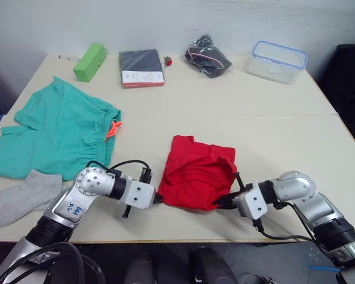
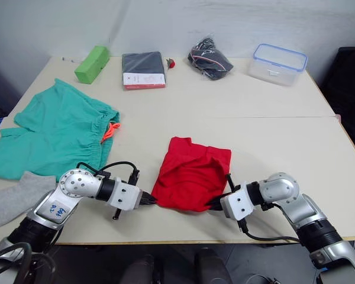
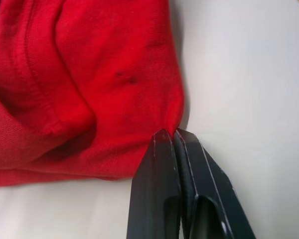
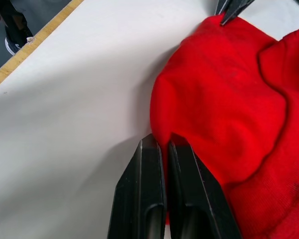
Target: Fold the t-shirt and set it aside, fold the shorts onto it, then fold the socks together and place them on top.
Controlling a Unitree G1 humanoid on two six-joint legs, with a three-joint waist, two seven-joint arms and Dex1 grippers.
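On the pale worktop [image 1: 272, 136], both claws pinched the near edge of the bunched bright red cloth t-shirt [image 1: 196, 171]: left claw [image 3: 175, 137] and right claw [image 4: 162, 144] each clamped on a corner.

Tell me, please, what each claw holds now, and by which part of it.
Both hold the t-shirt, folded on the table. The left claw pinches one corner of its near edge, and the right claw pinches the other corner.

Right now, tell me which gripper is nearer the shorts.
Left. The left gripper pinches the near left corner of the t-shirt, just right of the shorts. The right gripper pinches the shirt's near right corner, farther away.
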